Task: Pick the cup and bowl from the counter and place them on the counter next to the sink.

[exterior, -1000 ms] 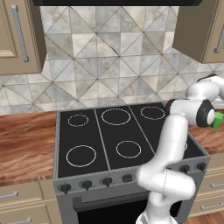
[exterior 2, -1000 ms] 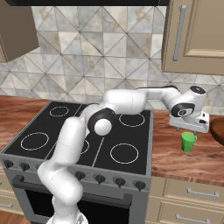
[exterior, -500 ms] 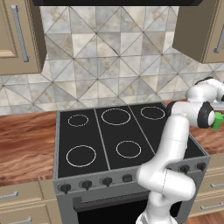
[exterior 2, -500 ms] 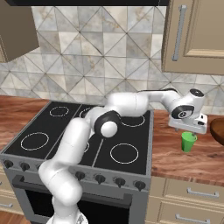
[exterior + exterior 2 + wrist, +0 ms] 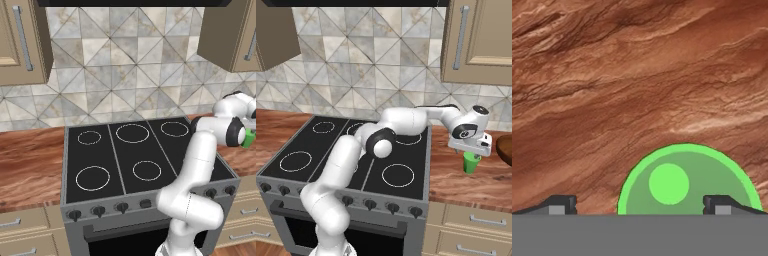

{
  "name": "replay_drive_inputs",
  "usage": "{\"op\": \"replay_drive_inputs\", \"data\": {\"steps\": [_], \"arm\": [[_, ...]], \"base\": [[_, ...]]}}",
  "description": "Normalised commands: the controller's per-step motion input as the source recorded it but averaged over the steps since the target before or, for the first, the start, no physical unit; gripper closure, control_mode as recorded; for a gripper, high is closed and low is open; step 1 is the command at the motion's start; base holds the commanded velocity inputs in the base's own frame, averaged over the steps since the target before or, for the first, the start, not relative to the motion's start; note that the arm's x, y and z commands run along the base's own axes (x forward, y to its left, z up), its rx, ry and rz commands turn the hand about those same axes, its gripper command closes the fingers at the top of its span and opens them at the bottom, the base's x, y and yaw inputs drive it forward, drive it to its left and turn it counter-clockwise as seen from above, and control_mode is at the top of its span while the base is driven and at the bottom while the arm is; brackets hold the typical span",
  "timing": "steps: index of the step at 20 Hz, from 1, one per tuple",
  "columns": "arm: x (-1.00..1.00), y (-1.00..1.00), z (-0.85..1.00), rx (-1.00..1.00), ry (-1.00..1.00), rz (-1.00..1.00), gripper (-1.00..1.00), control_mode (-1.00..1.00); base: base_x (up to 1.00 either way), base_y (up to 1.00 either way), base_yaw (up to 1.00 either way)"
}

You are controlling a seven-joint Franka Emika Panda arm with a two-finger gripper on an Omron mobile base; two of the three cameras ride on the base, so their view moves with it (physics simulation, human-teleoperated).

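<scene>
The small green cup (image 5: 472, 163) stands upright on the reddish-brown counter (image 5: 451, 182), right of the stove. My gripper (image 5: 472, 151) hangs just above it, pointing straight down, open. From above, the cup (image 5: 687, 182) lies between my spread fingertips (image 5: 560, 204), off towards the right one, which overlaps its rim. Nothing is held. A sliver of the cup (image 5: 248, 138) peeks out past my wrist at the right edge. The dark brown bowl (image 5: 506, 149) sits on the counter just right of the cup, cut by the frame edge. The sink is out of view.
The black stovetop (image 5: 351, 150) with white rings lies left of the cup. Beige wall cabinets (image 5: 478, 40) hang above the counter, with a tiled backsplash (image 5: 366, 65) behind. Drawer fronts (image 5: 471, 222) sit below the counter edge.
My hand has come down a little towards the green cup. The cup and the bowl have stayed where they were.
</scene>
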Motion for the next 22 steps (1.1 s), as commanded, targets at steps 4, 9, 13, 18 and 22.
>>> {"op": "replay_drive_inputs", "data": {"steps": [4,9,13,18,22], "arm": [[0.00,0.00,-0.25,0.01,0.00,0.00,-1.00,-1.00],[0.00,0.00,-0.23,0.02,0.00,0.00,-1.00,-1.00],[0.00,0.00,-0.07,0.01,0.00,0.00,-1.00,-1.00],[0.00,0.00,0.00,0.00,0.00,0.00,1.00,-1.00],[0.00,0.00,0.00,0.00,0.00,0.00,1.00,-1.00]], "base": [[0.00,0.00,0.00],[0.00,0.00,0.00],[0.00,0.00,0.00],[0.00,0.00,0.00],[0.00,0.00,0.00]]}}
